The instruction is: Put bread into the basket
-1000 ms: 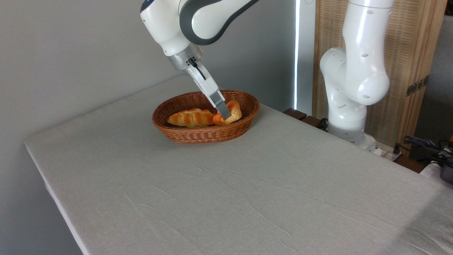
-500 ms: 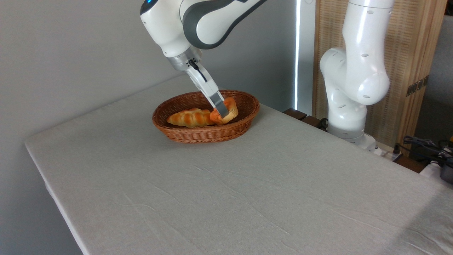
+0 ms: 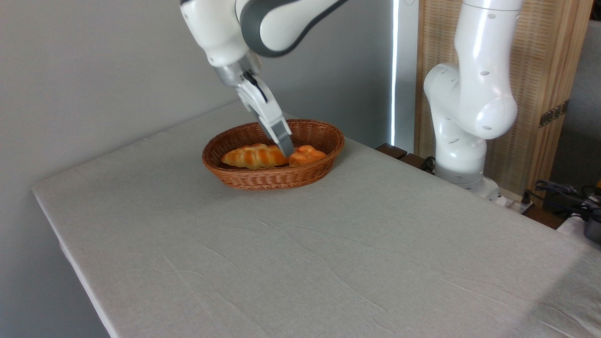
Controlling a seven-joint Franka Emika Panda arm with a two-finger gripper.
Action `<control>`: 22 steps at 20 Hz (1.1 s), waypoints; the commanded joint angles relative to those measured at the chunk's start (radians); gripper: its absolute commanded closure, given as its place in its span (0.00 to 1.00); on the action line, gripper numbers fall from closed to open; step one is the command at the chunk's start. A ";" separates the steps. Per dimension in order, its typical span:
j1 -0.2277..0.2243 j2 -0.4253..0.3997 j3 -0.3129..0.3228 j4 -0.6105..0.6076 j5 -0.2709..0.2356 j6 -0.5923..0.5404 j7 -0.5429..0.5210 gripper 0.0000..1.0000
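Bread, a small orange bun, lies inside the woven wicker basket, toward its right end, just beside a longer golden braided loaf that fills the left part. The basket sits on the cloth-covered table, near its far edge. The robot's hand slants down from the upper left, its fingertip at the seam between bun and loaf. Only one finger shows clearly, so I cannot tell how wide the hand is parted or whether it grips anything.
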 commanded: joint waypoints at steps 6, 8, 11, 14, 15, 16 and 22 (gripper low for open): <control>0.008 0.241 0.306 0.438 0.049 0.058 0.108 0.00; 0.010 0.241 0.340 0.446 0.046 0.107 0.145 0.00; 0.094 0.227 0.318 0.458 0.044 0.095 0.206 0.00; 0.248 0.212 0.136 0.469 0.046 0.049 0.190 0.00; 0.275 0.203 0.112 0.469 0.051 0.030 0.185 0.00; 0.280 0.201 0.112 0.471 0.049 0.018 0.184 0.00; 0.306 0.186 0.117 0.469 0.051 -0.008 0.168 0.00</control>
